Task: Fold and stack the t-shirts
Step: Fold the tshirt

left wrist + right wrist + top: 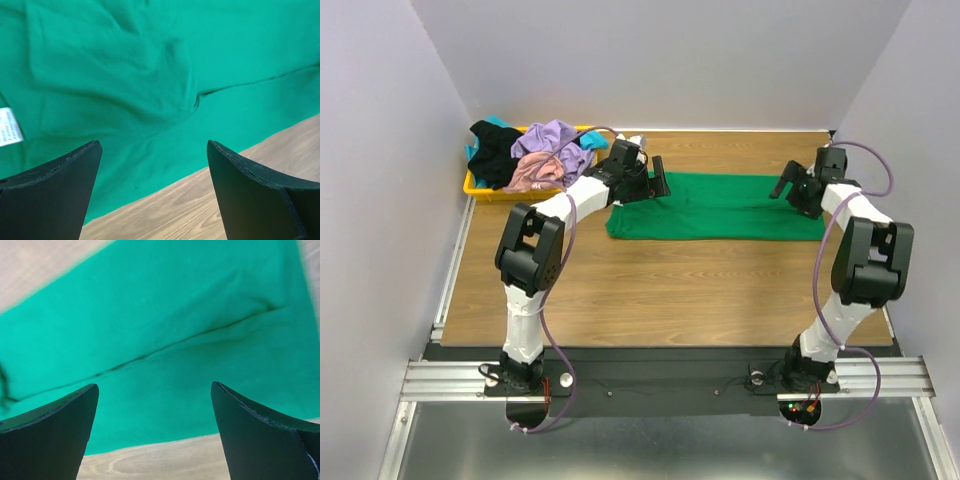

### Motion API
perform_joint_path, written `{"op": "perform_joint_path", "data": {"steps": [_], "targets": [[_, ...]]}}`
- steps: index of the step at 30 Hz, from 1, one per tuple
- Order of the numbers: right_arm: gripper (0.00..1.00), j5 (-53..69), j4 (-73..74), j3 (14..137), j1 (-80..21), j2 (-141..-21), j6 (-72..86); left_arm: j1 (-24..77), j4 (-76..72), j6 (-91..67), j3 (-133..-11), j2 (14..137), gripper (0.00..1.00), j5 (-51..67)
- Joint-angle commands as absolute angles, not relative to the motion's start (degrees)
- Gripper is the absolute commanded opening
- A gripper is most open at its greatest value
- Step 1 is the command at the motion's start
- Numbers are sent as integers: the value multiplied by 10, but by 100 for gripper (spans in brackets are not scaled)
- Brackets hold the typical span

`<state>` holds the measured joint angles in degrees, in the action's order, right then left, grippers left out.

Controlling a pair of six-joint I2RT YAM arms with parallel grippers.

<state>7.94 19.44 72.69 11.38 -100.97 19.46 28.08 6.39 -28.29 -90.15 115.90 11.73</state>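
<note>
Your left tool point(655, 182) is released, jaws wide apart with nothing between them, and it hangs over the left end of the green tee point(720, 205). Your right tool point(786, 184) is also released and empty, over the tee's right end. The tee lies flat on the desk point(670, 290) as a long band running from one tool to the other. Under the left tool the cloth is rumpled, with a white label point(9, 126) off to the tool's left and the tee's edge and bare wood close below its jaws. Under the right tool the cloth is smoother, crossed by one long crease, with wood showing beyond the edges. Farther left of the left tool, a yellow tray point(470, 187) holds a heap: a lavender tee point(552, 140), a black tee point(492, 160), a pink tee point(530, 180) and a teal tee point(592, 140).
</note>
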Motion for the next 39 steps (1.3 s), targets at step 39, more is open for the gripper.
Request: {"op": "perform_joint_path", "data": {"steps": [39], "targets": [[100, 87, 187, 328, -626, -742, 530, 268, -136, -558, -1377, 1593, 99, 225]]}}
